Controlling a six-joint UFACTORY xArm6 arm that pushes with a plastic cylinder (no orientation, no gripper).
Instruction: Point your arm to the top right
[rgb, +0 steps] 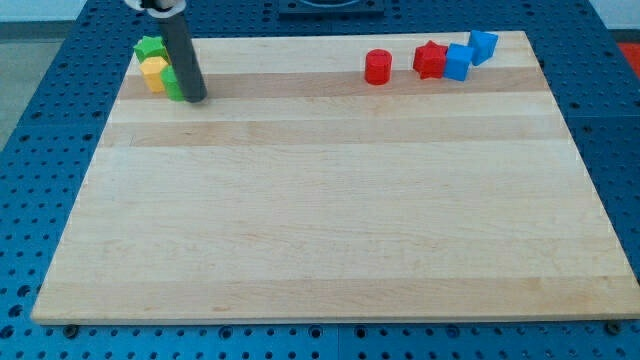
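My dark rod comes down at the view's top left, and my tip (194, 97) rests on the wooden board (330, 220). It touches the right side of a green block (172, 84) whose shape is partly hidden by the rod. A yellow block (154, 72) sits just left of it, and a green star-like block (149, 47) lies above that. At the view's top right stand a red cylinder (378, 67), a red star-like block (430, 59), a blue block (458, 61) and a second blue block (483, 46), close together in a row.
The board lies on a blue perforated table (40, 150) that surrounds it on all sides. A dark fixture (330, 6) shows at the view's top edge.
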